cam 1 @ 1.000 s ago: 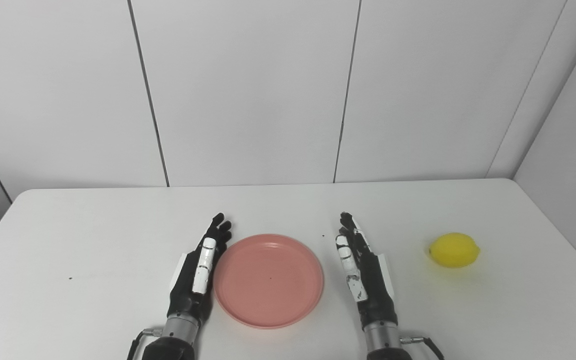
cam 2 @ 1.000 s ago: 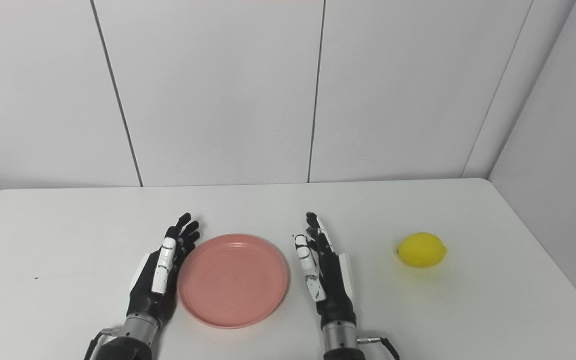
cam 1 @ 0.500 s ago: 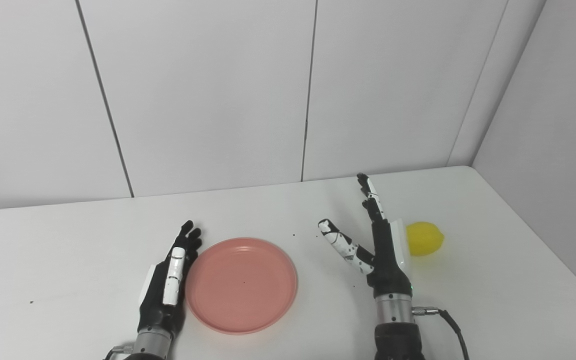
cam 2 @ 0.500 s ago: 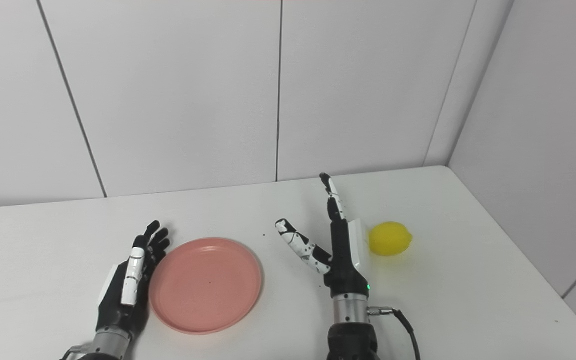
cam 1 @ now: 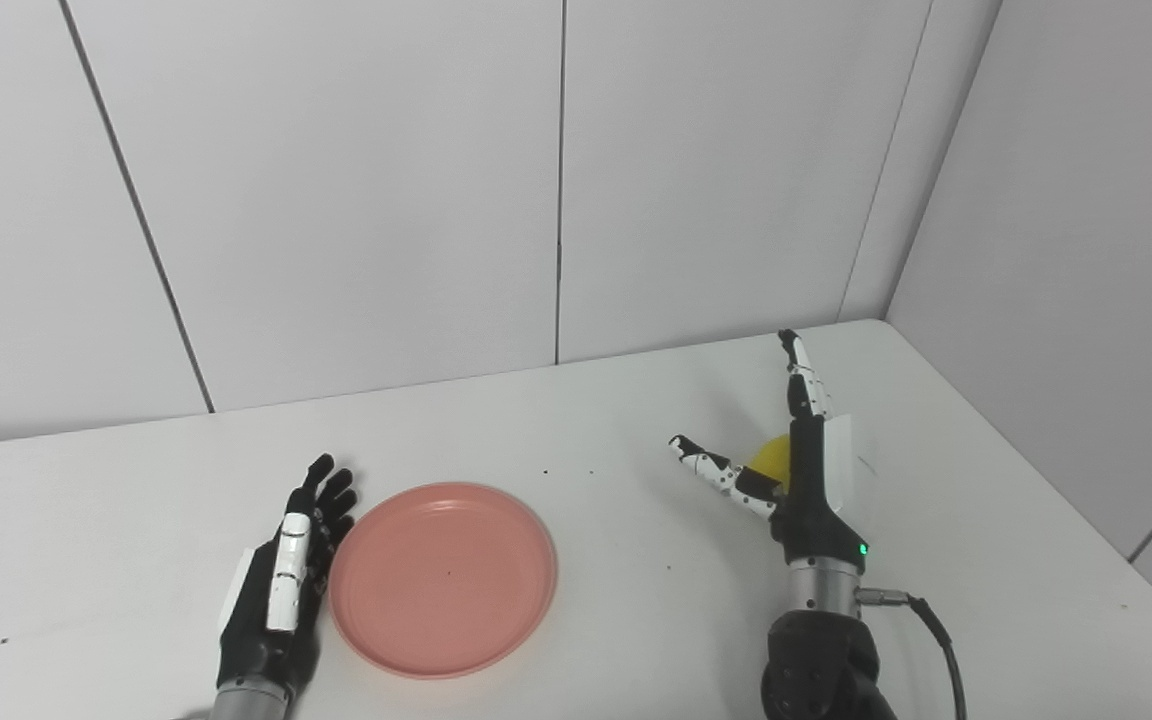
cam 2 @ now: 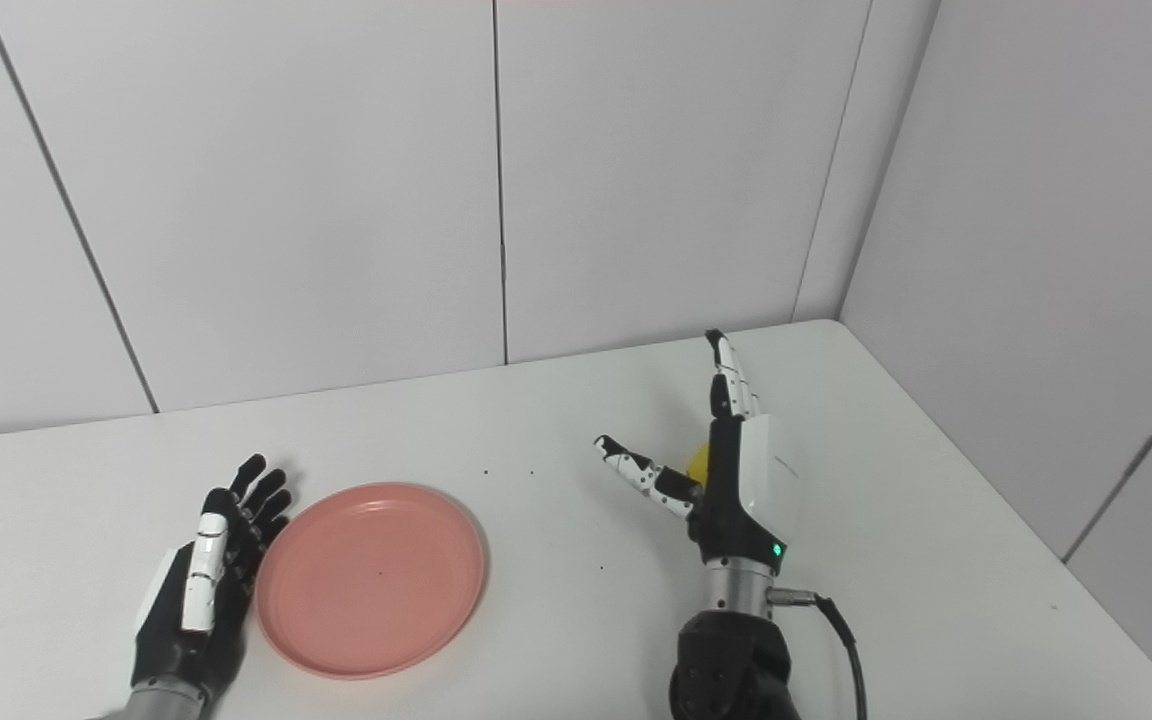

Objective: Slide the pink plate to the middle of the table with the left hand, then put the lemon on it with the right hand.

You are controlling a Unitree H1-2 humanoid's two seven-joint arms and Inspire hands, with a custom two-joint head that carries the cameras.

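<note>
The pink plate (cam 1: 443, 576) lies flat on the white table (cam 1: 116, 500), left of the middle of the picture. My left hand (cam 1: 281, 585) rests open on its edge right beside the plate's left rim, fingers straight. My right hand (cam 1: 804, 470) is raised over the right part of the table, open, thumb spread to the left and fingers pointing away. The yellow lemon (cam 1: 769, 459) sits just behind that hand, between thumb and palm; only a small piece of it shows. In the right eye view the lemon (cam 2: 699, 461) is almost fully hidden by the right hand (cam 2: 736, 470).
White wall panels stand close behind the table, and a side wall runs along its right edge (cam 1: 1036, 470). A black cable (cam 1: 936, 630) trails from the right wrist. A few dark specks dot the tabletop.
The camera has swung to the right. My right hand has moved right and forward to the lemon, thumb spread, and now covers most of it. The left hand and plate have not moved.
</note>
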